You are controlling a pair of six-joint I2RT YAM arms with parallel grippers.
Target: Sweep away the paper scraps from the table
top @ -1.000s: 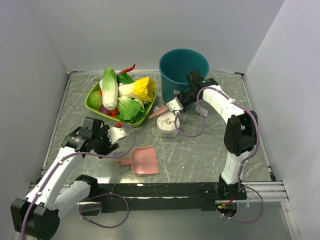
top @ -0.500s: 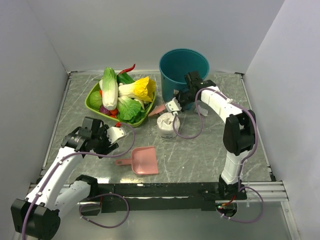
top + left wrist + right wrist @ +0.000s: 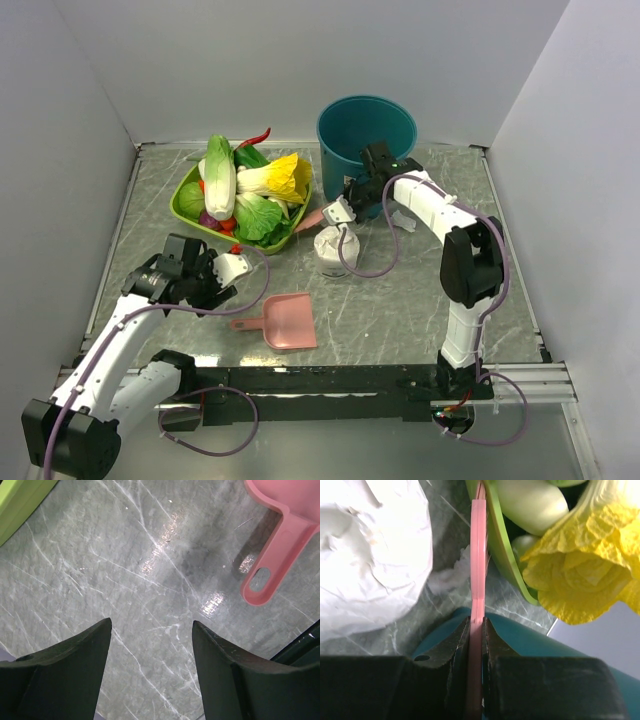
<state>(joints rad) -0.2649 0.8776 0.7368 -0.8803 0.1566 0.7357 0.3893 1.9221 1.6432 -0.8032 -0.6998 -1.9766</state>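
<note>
My right gripper (image 3: pixel 476 622) clamps the pink tool (image 3: pixel 478 555); I'd keep its edge on the counter (image 3: pixel 385 636) and rake the scrap (image 3: pixel 448 578) just left.

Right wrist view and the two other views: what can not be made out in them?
- Right wrist view: the pink tool clamped in the right fingers shows only edge-on, so its shape and kind are unclear.
- Left wrist view: the top edge cuts off the pink dustpan; only its handle and a corner show.
- Top view: one paper scrap shows; the right arm may hide others.
</note>
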